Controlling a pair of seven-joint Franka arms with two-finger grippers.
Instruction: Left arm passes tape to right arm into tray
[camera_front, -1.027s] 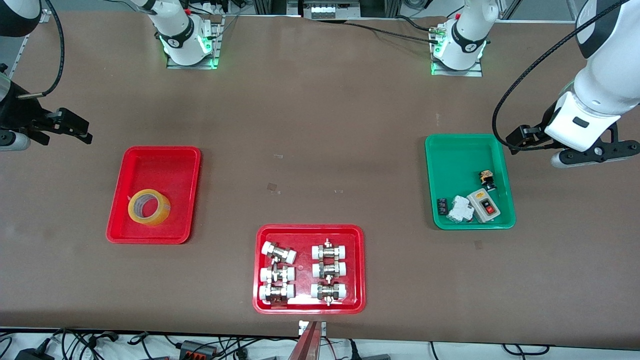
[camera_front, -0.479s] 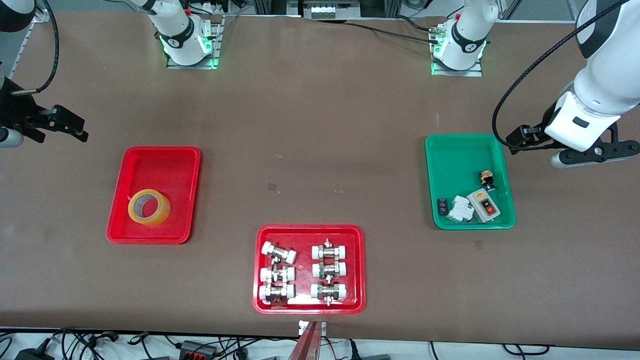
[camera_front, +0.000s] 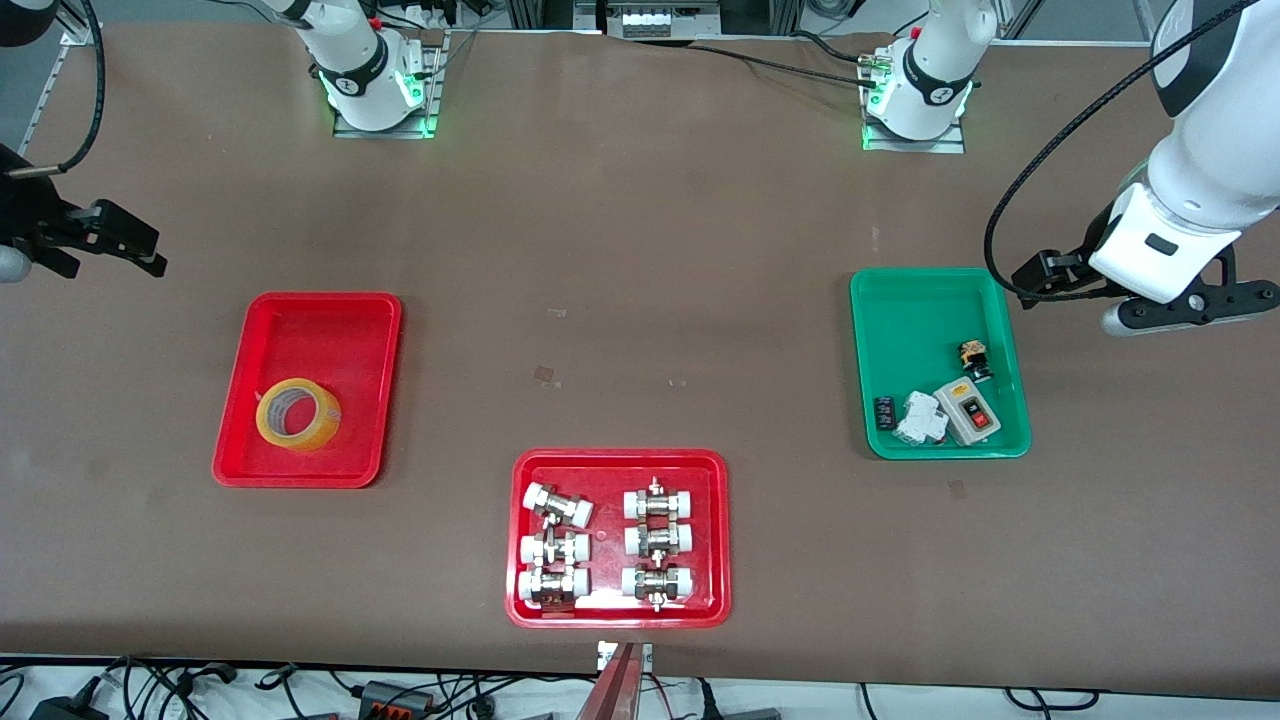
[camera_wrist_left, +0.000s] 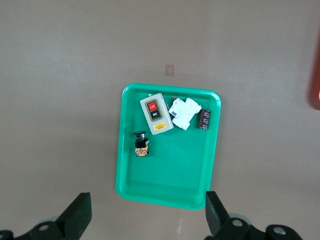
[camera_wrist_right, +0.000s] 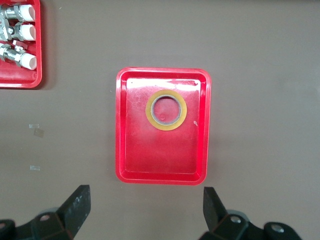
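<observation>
The yellow tape (camera_front: 297, 414) lies flat in the plain red tray (camera_front: 320, 330), in the part of the tray nearer the front camera. It also shows in the right wrist view (camera_wrist_right: 148, 110), inside the same tray (camera_wrist_right: 160, 155). My right gripper (camera_front: 25, 250) hangs high over the bare table at the right arm's end, clear of the tray, and in its own view (camera_wrist_right: 145, 207) it is open and empty. My left gripper (camera_front: 1170, 310) waits high by the green tray, and in its own view (camera_wrist_left: 147, 210) it is open and empty.
A red tray of metal pipe fittings (camera_front: 617, 456) sits near the front edge in the middle; its corner shows in the right wrist view (camera_wrist_right: 20, 82). A green tray (camera_front: 930, 320) with a switch box and small parts lies at the left arm's end and shows in the left wrist view (camera_wrist_left: 165, 172).
My right gripper has drawn farther from the red tray, toward the right arm's end of the table. The tape and the left arm have not moved.
</observation>
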